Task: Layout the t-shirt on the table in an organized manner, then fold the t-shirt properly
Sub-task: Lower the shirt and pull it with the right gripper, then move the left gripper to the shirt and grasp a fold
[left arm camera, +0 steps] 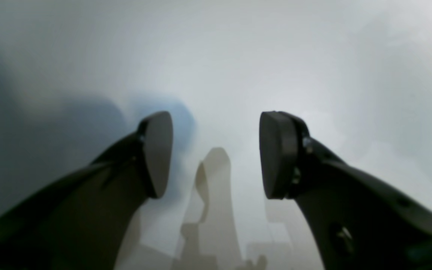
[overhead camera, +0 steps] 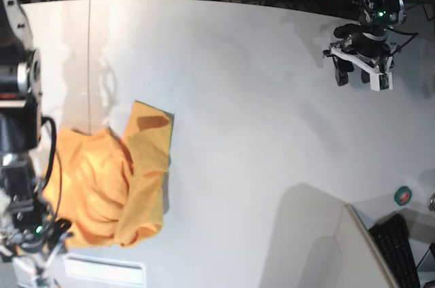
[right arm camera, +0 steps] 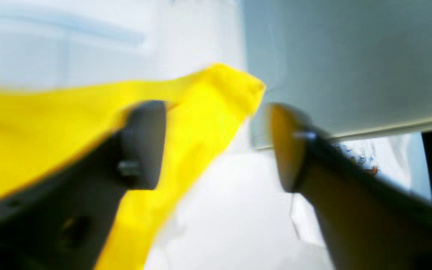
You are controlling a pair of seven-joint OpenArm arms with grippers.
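The orange-yellow t-shirt (overhead camera: pixel 112 186) lies crumpled and half-folded at the table's (overhead camera: pixel 238 98) nine o'clock edge. The right gripper (right arm camera: pixel 216 146), fingers apart, hangs beside a raised cloth corner; the left gripper (left arm camera: pixel 216 153), fingers apart and empty, hovers at two o'clock, beyond it a keyboard (overhead camera: pixel 401 247) at five o'clock.

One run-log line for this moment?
t-shirt: crumpled, unfolded | right claw: open beside cloth | left claw: open, empty
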